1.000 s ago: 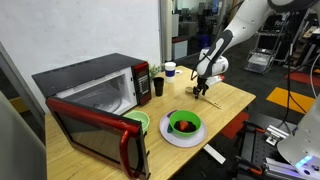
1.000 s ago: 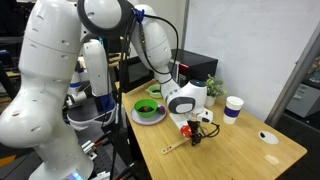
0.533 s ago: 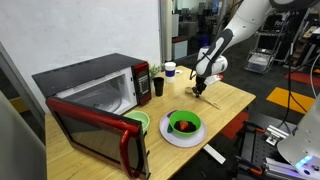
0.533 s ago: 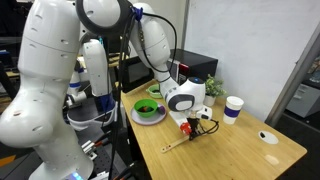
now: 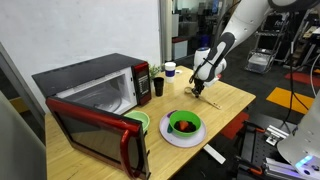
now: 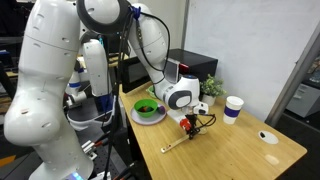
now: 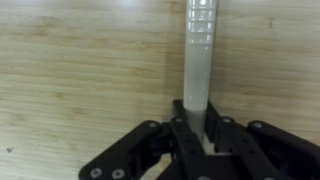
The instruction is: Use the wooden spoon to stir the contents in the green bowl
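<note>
Since a second ago the black two-finger gripper [image 7: 197,120] has drawn its jaws together, and the arm's wrist has shifted only slightly over the same patch of the light wooden table [image 5: 232,98]. The jaws now stand closed on the handle of the slim pale wooden spoon [image 7: 198,60], which in the wrist view runs straight up out of the fingers [image 7: 176,128] against the table's grain. The spoon's head is out of that frame.

In an exterior view the spoon [image 6: 178,143] shows as a thin tan stick, low over the table, slanting away from the gripper [image 6: 189,124] toward the near table edge. Whether its far end touches the wood cannot be told (the picture is too small there).

The round glossy deep-green bowl [image 5: 184,124] sits on a pale lavender round plate [image 5: 172,139], near the gripper [image 5: 200,90] but apart from it, toward the front of the table. Inside it lie the small red and dark pieces [image 5: 186,127]. In an exterior view the same bowl [image 6: 147,107] stands just beyond the spoon, with no contact between them.

Behind the bowl stands a red-and-black microwave oven [image 5: 95,85] with its door swung open, and a paler lime-green bowl [image 5: 137,121] sits just beside that door.
</note>
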